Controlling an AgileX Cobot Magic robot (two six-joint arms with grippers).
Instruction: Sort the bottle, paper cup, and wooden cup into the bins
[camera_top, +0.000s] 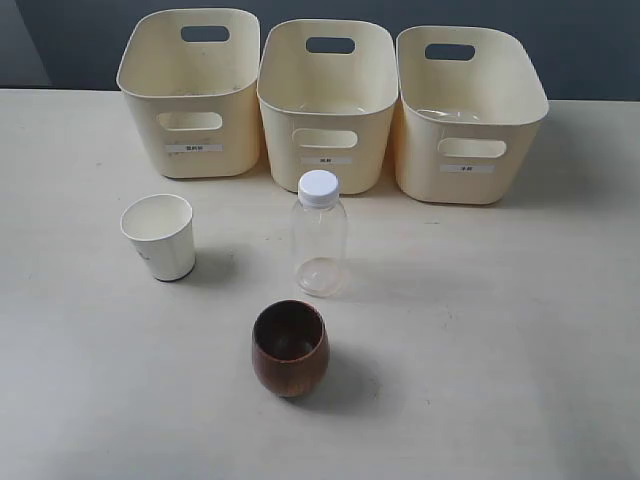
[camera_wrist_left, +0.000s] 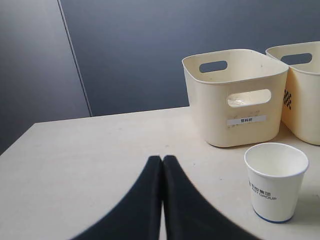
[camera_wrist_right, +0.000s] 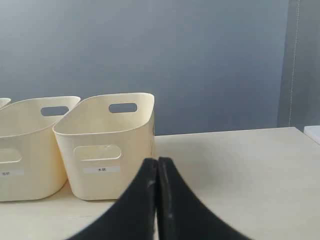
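Three cream bins stand in a row at the back: left bin (camera_top: 190, 95), middle bin (camera_top: 327, 100), right bin (camera_top: 468, 115). The clear bottle (camera_top: 320, 235) with a white cap stands upright in front of the middle bin. The white paper cup (camera_top: 160, 236) stands to its left, the dark brown wooden cup (camera_top: 290, 348) nearer the front. Neither gripper shows in the exterior view. My left gripper (camera_wrist_left: 162, 159) is shut and empty, with the paper cup (camera_wrist_left: 275, 181) and left bin (camera_wrist_left: 235, 95) ahead of it to one side. My right gripper (camera_wrist_right: 158, 161) is shut and empty before the right bin (camera_wrist_right: 107, 145).
The pale table (camera_top: 500, 330) carries all the objects. A dark blue-grey wall (camera_top: 80, 40) rises behind the bins. The table's far edge runs just behind the bins. Each bin has a small white label on its front.
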